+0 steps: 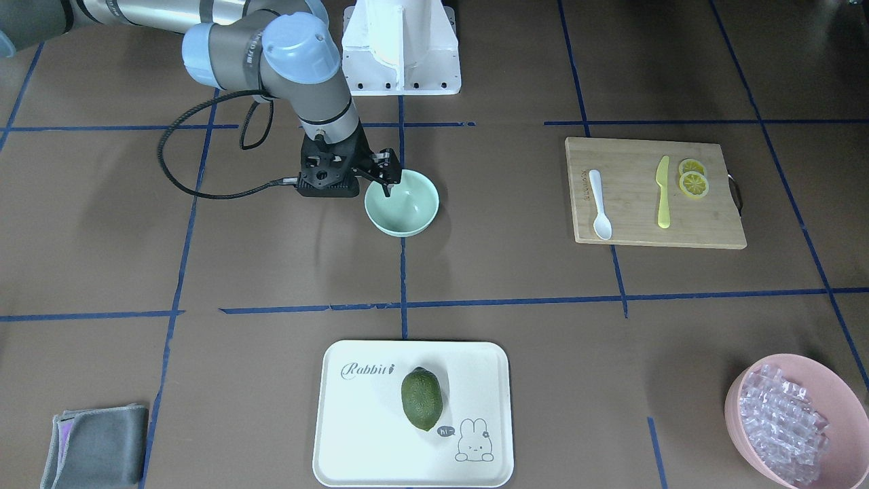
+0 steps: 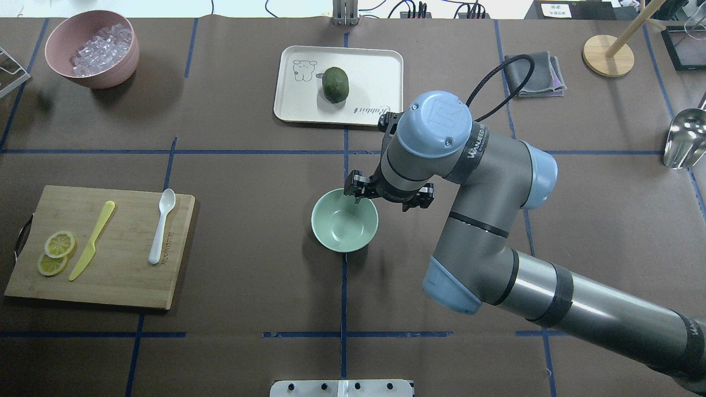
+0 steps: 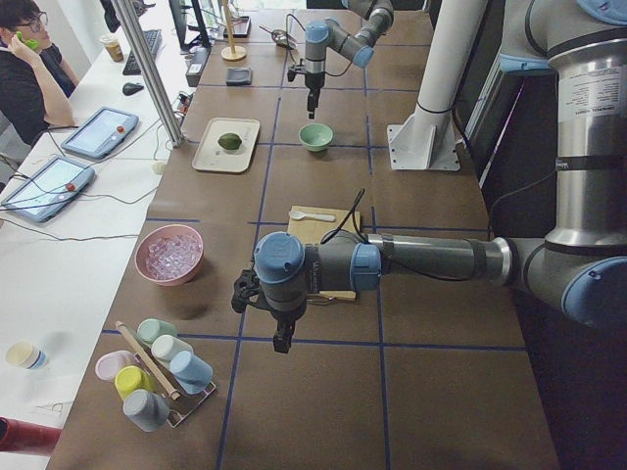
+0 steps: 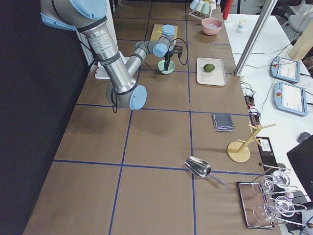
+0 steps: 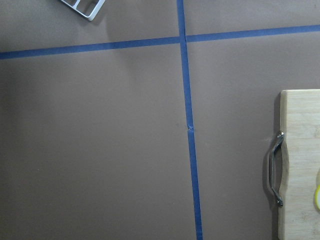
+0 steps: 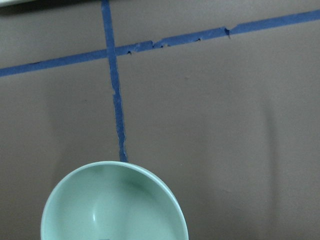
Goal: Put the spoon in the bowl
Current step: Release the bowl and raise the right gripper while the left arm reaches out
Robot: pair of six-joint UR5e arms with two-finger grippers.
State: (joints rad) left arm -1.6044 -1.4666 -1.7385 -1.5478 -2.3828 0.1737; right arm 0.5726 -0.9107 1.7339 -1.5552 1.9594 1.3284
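The white spoon (image 1: pixel 600 204) lies on a wooden cutting board (image 1: pixel 631 227), scoop toward the operators' side; it also shows in the overhead view (image 2: pixel 162 226). The mint-green bowl (image 1: pixel 407 210) stands empty on the table's middle (image 2: pixel 345 229). My right gripper (image 1: pixel 385 187) points down at the bowl's rim on the robot's right side, one finger inside and one outside, wide open. My left gripper (image 3: pixel 281 343) hangs above the table, left of the board; it is wide open.
A yellow knife (image 1: pixel 662 192) and lemon slices (image 1: pixel 693 182) share the board. A white tray (image 1: pixel 360 421) holds a green fruit (image 1: pixel 421 399). A pink bowl (image 1: pixel 732 407) of clear pieces and a grey cloth (image 1: pixel 95 445) sit at the operators' side.
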